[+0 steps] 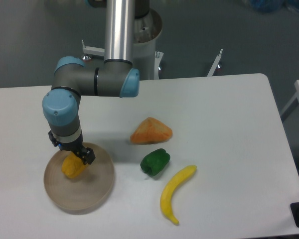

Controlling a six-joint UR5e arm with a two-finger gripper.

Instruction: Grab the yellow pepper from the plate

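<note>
The yellow pepper (72, 168) is a small yellow-orange lump over the left part of the round tan plate (92, 191), which lies at the front left of the white table. My gripper (75, 158) comes down from above, right over the pepper, and its dark fingers hang open above the pepper's upper side. The fingertips are not closed on the pepper, and the pepper rests on the plate.
A green pepper (155, 162) lies in the middle of the table, a yellow banana (175, 193) in front of it, and an orange triangular toy (151, 131) behind it. The arm's base column (120, 30) stands at the back.
</note>
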